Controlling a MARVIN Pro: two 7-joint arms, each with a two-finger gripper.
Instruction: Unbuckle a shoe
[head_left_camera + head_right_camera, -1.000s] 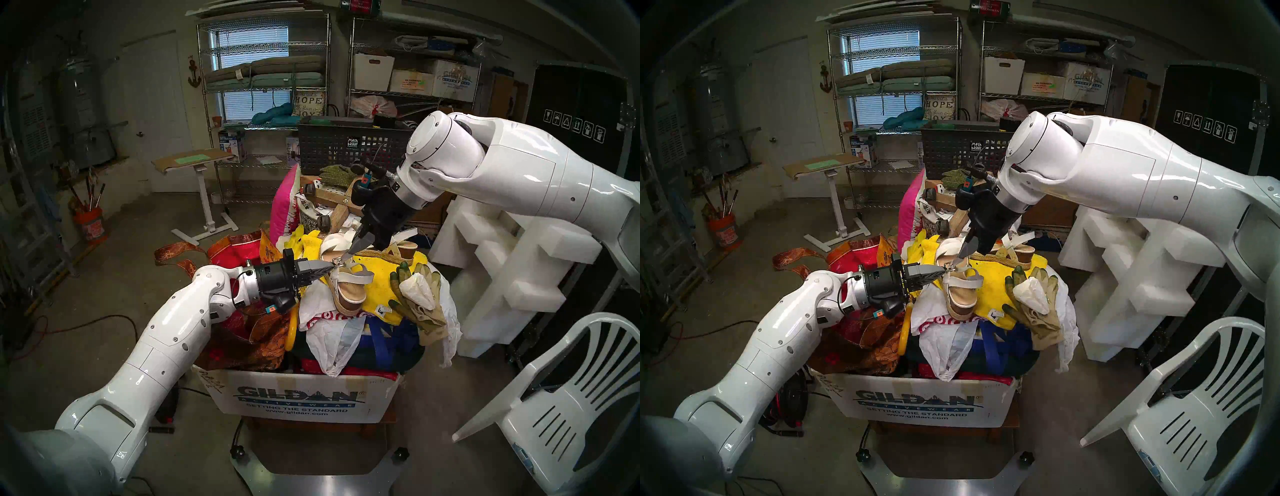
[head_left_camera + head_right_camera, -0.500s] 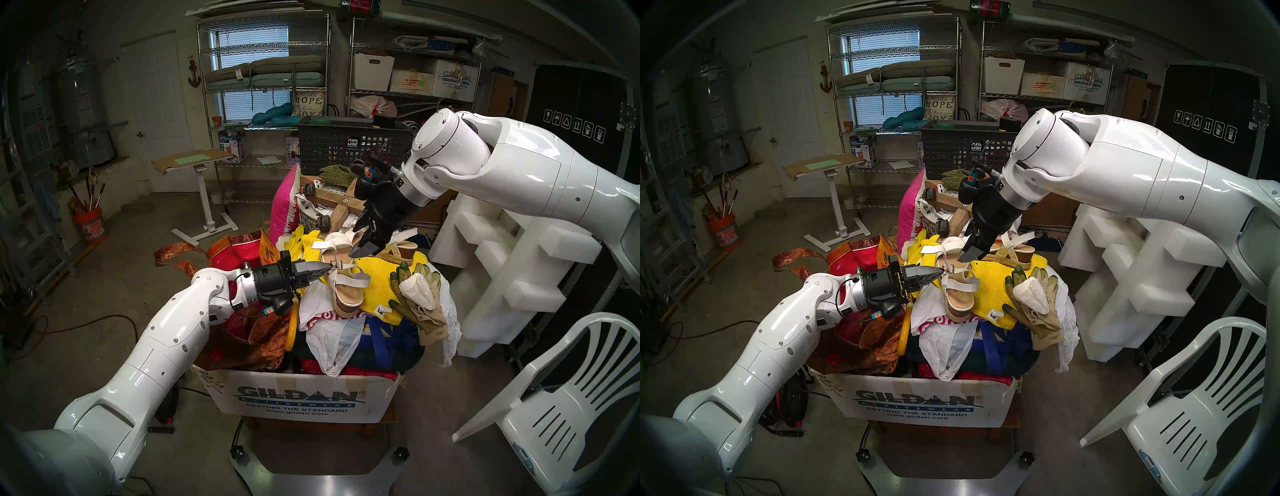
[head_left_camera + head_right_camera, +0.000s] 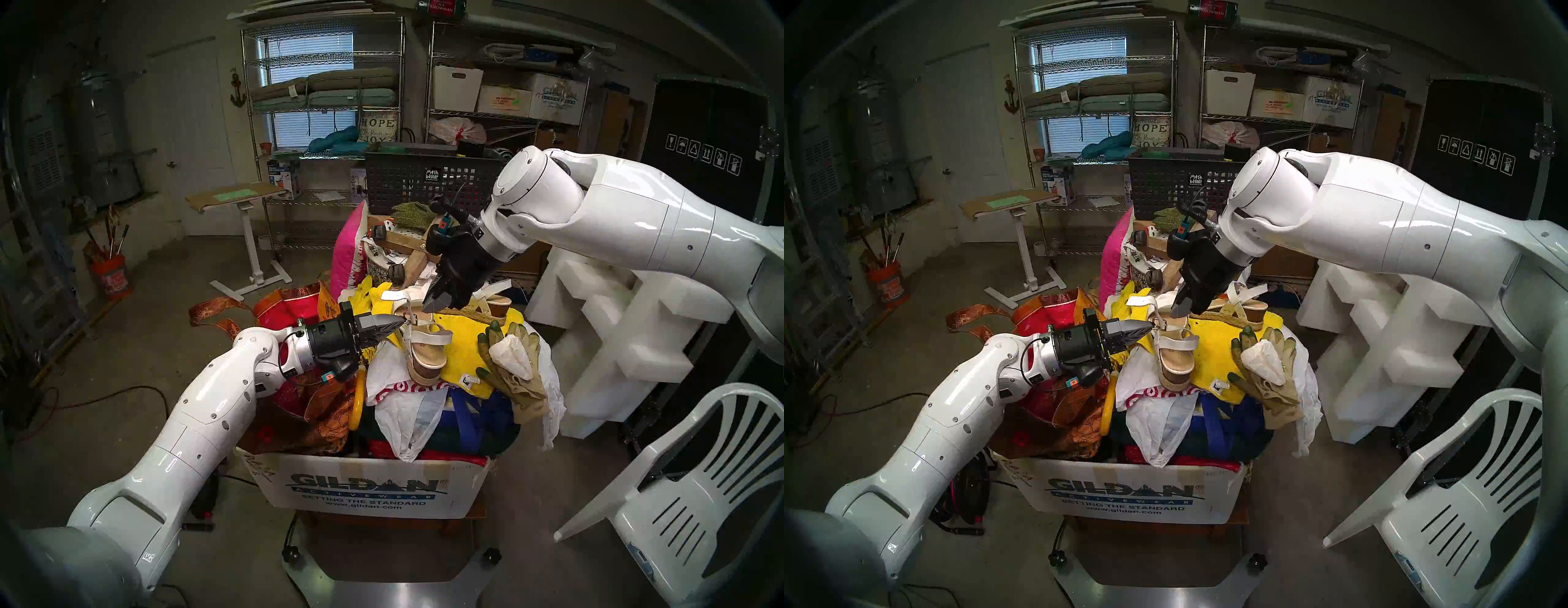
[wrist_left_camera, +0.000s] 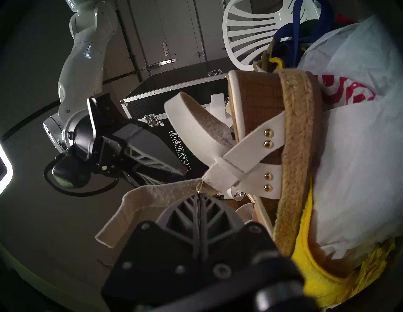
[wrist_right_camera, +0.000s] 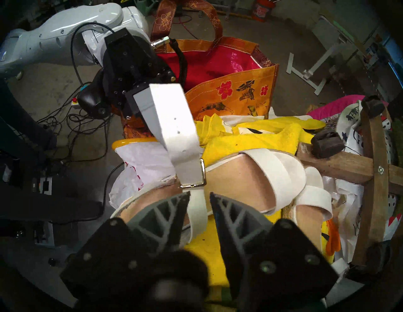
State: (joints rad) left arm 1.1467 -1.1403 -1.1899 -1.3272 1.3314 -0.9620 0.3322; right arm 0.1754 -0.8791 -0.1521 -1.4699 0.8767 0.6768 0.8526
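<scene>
Left tool (image 4: 198, 197) pinches what looks like the half-hidden buckle (image 5: 194, 174); right tool (image 5: 199, 199) gapes apart.

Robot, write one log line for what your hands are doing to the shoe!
left gripper: shut on ankle strap by the buckle | right gripper: open, above the buckle | sandal: on yellow towel

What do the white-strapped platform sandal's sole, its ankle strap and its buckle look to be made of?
Sole: braided jute rope, coarse twisted fibres, over what looks like cork.
Ankle strap: smooth matte white leather or faux leather, fuzzy beige underside.
Buckle: shiny silver metal, judging by its glint.
</scene>
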